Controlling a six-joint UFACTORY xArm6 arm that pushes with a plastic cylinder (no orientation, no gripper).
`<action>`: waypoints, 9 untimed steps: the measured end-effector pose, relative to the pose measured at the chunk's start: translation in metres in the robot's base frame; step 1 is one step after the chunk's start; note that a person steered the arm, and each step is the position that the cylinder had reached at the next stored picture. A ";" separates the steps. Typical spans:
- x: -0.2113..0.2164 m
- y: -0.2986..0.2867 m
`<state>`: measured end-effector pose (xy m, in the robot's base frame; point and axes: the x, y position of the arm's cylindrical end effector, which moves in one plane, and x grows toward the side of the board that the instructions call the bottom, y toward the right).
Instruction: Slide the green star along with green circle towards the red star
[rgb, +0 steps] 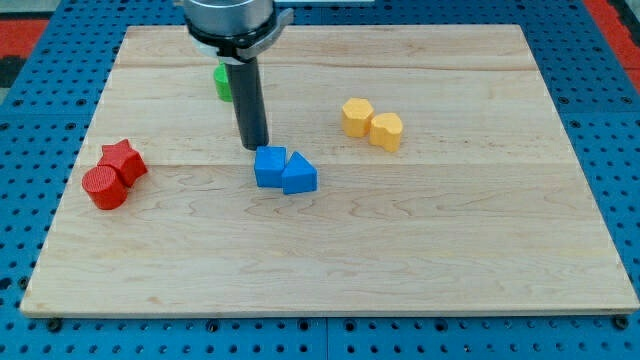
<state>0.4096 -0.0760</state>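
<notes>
My tip (254, 146) rests on the wooden board near the middle, just above the blue blocks. A green block (222, 82) shows behind the rod at the view's top, mostly hidden by it; I cannot tell its shape, nor whether a second green block is there. The red star (124, 160) sits at the view's left, touching a red circle (104, 187) just below and left of it. My tip is to the right of the red star and below the green block.
A blue cube (269, 167) and a blue triangle (299, 174) touch each other right below my tip. Two yellow blocks (357, 116) (386, 131) sit side by side to the right. The board's edge (330, 312) runs along the view's bottom.
</notes>
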 end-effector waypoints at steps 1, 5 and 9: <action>-0.007 0.006; -0.164 0.029; -0.067 -0.034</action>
<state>0.3429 -0.1095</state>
